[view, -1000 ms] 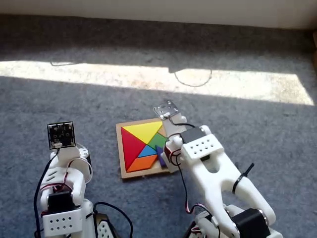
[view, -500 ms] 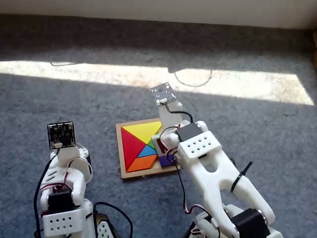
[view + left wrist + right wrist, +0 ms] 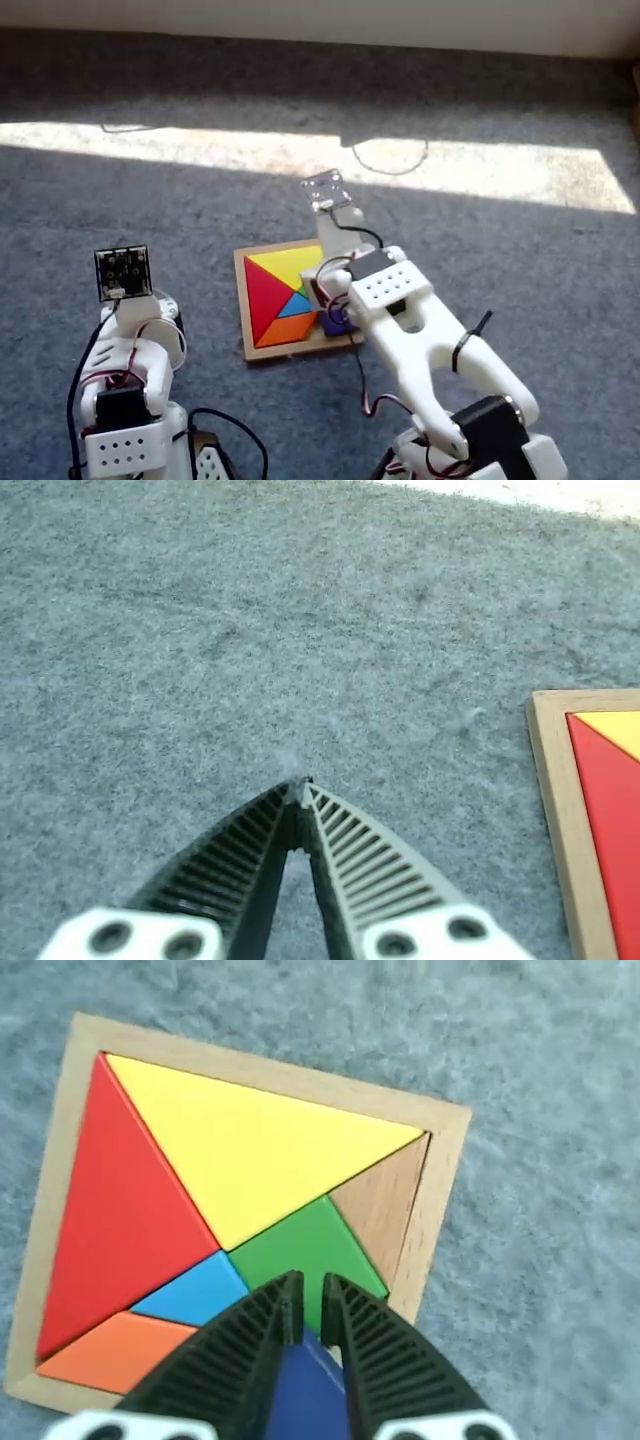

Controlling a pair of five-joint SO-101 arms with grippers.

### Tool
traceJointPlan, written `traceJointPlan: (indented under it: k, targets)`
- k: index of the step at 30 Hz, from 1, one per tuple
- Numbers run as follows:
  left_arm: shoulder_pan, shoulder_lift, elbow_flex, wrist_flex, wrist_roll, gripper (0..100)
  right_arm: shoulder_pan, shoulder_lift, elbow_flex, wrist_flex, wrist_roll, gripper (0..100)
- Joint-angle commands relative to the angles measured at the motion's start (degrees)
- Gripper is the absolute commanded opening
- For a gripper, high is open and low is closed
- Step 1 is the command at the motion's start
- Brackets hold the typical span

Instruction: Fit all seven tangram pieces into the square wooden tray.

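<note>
The square wooden tray [image 3: 440,1195] holds a red triangle [image 3: 115,1220], a yellow triangle [image 3: 255,1150], a green piece [image 3: 300,1250], a light blue piece [image 3: 190,1295] and an orange piece [image 3: 110,1355]. One triangular slot [image 3: 380,1205] shows bare wood. My right gripper [image 3: 307,1288] hovers over the green piece, fingers nearly together with a thin slit between them. A dark blue piece [image 3: 305,1390] lies under it, seen as purple [image 3: 335,322] at the tray's near right corner. My left gripper [image 3: 300,785] is shut over bare carpet, left of the tray [image 3: 552,780].
Everything rests on grey carpet [image 3: 520,260]. A sunlit strip [image 3: 250,155] crosses the far side, with a thin cable loop [image 3: 390,160] on it. The left arm [image 3: 130,340] stands at the near left.
The right arm swung left and forward over the tray, covering the green piece in the high view. The purple piece shifted slightly. The left arm stayed put.
</note>
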Motion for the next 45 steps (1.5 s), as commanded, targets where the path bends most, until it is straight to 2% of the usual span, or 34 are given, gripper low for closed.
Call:
traceJointPlan:
  k: [1, 8, 13, 20, 25, 29, 33, 39, 45]
  targets:
    - [-0.9, -2.5, 1.1, -0.1, -0.3, 1, -2.9, 0.2, -0.5, -1.1, -1.8, 4.8]
    - [-0.9, -2.5, 1.1, -0.1, -0.3, 1, -8.3, 0.2, 0.1, -1.0, -1.8, 4.8]
    - [-0.9, -2.5, 1.1, -0.1, -0.3, 1, -9.1, 0.0, -0.4, 4.5, -1.8, 4.8]
    - [-0.9, -2.5, 1.1, -0.1, -0.3, 1, -9.7, -0.3, -0.3, 10.4, 3.4, 4.8]
    - [-0.9, -2.5, 1.1, -0.1, -0.3, 1, -9.6, -1.9, -2.8, 15.6, 3.3, 4.8]
    - [-0.9, -2.5, 1.1, -0.1, -0.3, 1, -9.3, -8.3, -4.8, 16.1, 3.1, 4.8]
    - [-0.9, -2.5, 1.1, -0.1, -0.3, 1, -7.1, -14.1, -4.8, 21.0, 3.1, 4.8]
    - [-0.9, -2.5, 1.1, -0.1, -0.3, 1, -4.1, -17.1, -1.7, 26.9, 3.4, 4.8]
    - [-0.9, -2.5, 1.1, -0.1, -0.3, 1, -4.0, -17.4, 3.9, 27.5, 3.1, 5.6]
